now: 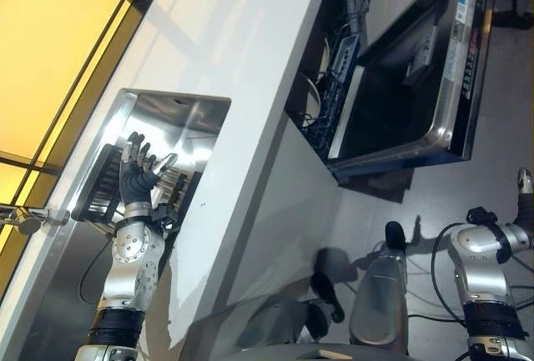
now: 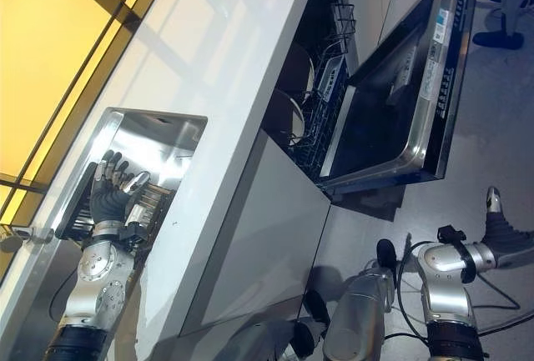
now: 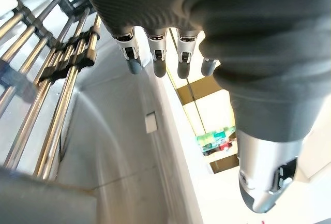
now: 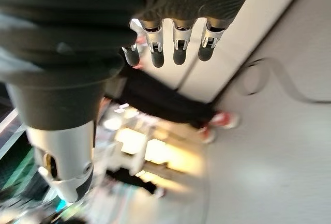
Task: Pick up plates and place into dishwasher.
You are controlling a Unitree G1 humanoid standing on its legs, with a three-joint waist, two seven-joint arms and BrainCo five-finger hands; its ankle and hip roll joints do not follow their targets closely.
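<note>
My left hand (image 1: pixel 133 179) is held open over the steel sink (image 1: pixel 179 119), fingers straight and spread, holding nothing. Beneath it a dark dish rack (image 1: pixel 104 188) with metal rods (image 3: pixel 57 105) sits in the sink; I cannot make out a plate on it. The dishwasher stands open at the upper right, its door (image 1: pixel 400 102) folded down and its wire rack (image 2: pixel 321 119) pulled partway out. Pale plates (image 2: pixel 294 119) stand in that rack. My right hand (image 2: pixel 501 232) hangs low at the far right over the floor, its fingers (image 4: pixel 178 53) straight and empty.
A white countertop (image 1: pixel 242 52) runs between the sink and the dishwasher. A yellow-lit window (image 1: pixel 58 44) lies beyond the sink. A metal fitting (image 1: pixel 21 221) sticks out at the sink's left. A person in dark trousers and red shoes (image 4: pixel 222 120) stands off on the floor.
</note>
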